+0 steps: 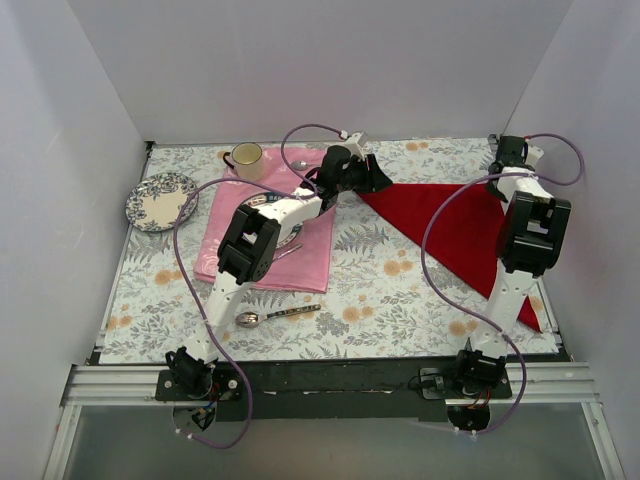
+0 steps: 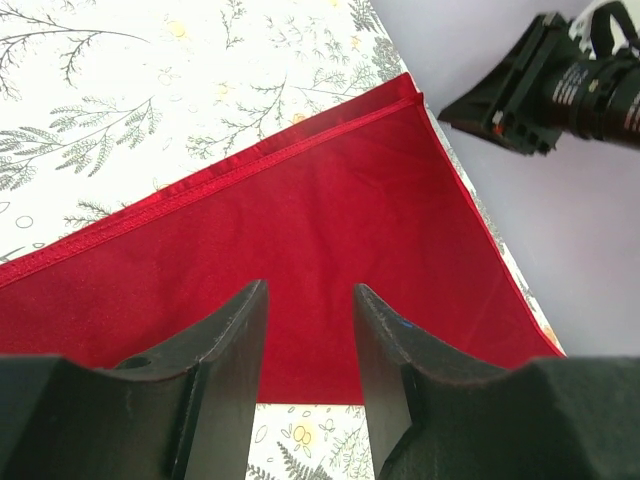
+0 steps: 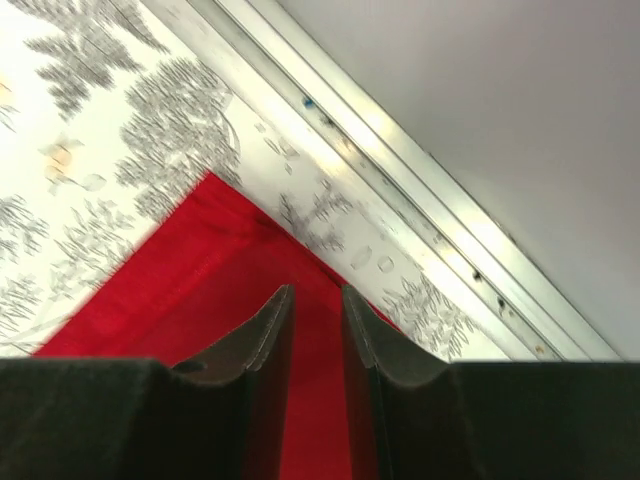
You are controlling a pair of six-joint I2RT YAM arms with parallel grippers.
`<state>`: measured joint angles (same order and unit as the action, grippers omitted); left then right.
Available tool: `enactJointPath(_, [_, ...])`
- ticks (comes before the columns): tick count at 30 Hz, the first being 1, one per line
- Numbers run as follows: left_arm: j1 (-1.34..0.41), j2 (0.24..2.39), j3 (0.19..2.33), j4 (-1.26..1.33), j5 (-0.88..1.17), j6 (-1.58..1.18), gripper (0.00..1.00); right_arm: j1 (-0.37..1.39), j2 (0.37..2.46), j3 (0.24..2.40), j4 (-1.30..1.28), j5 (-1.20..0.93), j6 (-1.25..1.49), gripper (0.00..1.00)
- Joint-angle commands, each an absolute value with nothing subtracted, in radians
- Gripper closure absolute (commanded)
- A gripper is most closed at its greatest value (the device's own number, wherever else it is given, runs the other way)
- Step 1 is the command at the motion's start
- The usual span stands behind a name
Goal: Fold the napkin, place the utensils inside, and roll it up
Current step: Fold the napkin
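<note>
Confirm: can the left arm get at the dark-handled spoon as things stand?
Probably yes. The spoon lies bare on the tablecloth beside the arm's lower link, nothing over it; the left claw is over the napkin, jaws open.

From above, the right arm (image 1: 525, 240) hid the napkin (image 1: 450, 225) along its right side, the left arm (image 1: 250, 240) covered much of what lay on the pink cloth (image 1: 315, 255), and whether the right gripper (image 3: 315, 295) pinched the red corner could not be told.
</note>
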<state>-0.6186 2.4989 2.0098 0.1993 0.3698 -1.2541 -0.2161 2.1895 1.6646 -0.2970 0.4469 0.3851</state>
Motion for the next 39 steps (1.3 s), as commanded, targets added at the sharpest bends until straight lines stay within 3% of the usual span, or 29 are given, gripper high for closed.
enactJointPath(1, [-0.624,2.477,2.033,0.189,0.388,-1.253,0.61,-0.215,2.242,1.791,-0.294,0.465,0.367,0.68])
enactJointPath(39, [-0.63,2.391,1.996,0.17,0.44,-1.305,0.49,-0.221,2.418,2.02,-0.342,0.337,0.36,0.68])
